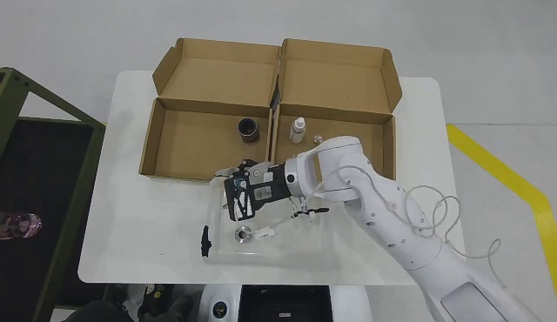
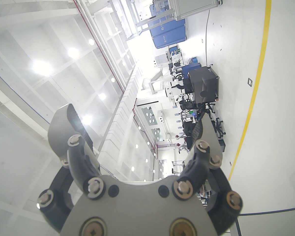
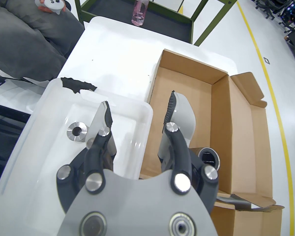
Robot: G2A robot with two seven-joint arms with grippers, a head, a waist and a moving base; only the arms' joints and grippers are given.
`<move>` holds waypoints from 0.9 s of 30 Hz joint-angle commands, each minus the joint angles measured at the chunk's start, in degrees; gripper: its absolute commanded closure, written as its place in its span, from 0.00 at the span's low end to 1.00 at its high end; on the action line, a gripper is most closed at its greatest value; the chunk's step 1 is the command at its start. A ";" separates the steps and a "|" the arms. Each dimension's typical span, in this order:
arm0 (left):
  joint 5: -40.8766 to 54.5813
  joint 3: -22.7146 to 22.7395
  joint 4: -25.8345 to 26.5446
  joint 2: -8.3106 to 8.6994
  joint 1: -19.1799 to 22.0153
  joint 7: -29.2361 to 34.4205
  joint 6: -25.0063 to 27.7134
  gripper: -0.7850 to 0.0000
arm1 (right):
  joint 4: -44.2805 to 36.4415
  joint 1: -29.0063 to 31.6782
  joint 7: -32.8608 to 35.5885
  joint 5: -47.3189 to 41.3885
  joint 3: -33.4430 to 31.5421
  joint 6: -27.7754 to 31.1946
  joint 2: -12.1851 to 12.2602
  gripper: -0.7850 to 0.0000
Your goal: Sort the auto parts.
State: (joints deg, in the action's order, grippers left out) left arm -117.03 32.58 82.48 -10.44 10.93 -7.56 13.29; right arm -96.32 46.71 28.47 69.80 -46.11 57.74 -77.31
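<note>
Right tool: released, empty, straddling the rim of the clear tray next to the cardboard box. Silver bushing inside that tray, beside one finger. Left tool: released.

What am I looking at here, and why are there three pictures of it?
It is a two-armed robot sorting auto parts. One picture looks down on the white table; the other two come from cameras on its wrists. On the table stand a cardboard box with a dark cylinder, a second box with a small white part, and a clear tray holding a metal ring. The right end effector, the robot's pincer, hangs open above the tray, holding nothing. The left end effector, also open and empty, points away from the table.
</note>
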 commanded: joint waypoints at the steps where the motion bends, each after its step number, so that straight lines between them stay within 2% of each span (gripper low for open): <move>1: 0.00 0.00 0.00 0.00 0.00 0.00 0.00 0.00 | -1.34 1.03 -0.28 -0.42 0.50 0.26 0.29 0.41; 3: 0.00 0.00 0.00 0.00 0.00 0.00 0.00 0.00 | -2.33 1.65 -0.26 -0.37 1.15 0.26 0.64 0.34; 5: 0.00 0.00 0.00 0.00 0.00 0.00 0.00 0.00 | -2.83 2.06 -0.24 -0.27 1.79 0.26 1.02 0.32; 27: 0.00 0.00 0.00 0.00 0.00 0.00 0.00 0.00 | 0.95 4.51 0.75 4.21 7.12 0.26 4.27 0.38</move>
State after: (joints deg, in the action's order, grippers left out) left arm -117.03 32.58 82.48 -10.44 10.93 -7.56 13.29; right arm -95.69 51.27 29.14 73.68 -39.33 58.00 -73.07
